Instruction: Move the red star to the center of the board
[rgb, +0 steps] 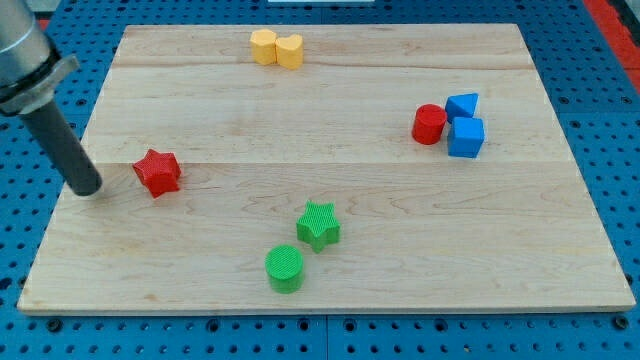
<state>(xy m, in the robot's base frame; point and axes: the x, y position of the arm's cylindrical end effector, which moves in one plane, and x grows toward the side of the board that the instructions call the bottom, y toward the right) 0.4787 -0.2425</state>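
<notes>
The red star (157, 172) lies on the wooden board (330, 230) at the view's left, about mid-height. My tip (86, 190) rests on the board just left of the red star, a small gap apart from it. The dark rod rises from the tip toward the view's top left.
A green star (318, 224) and a green cylinder (285, 268) lie at the bottom middle. Two yellow blocks (276, 48) sit at the top edge. A red cylinder (429, 124), a blue cube (466, 137) and another blue block (462, 104) cluster at the right.
</notes>
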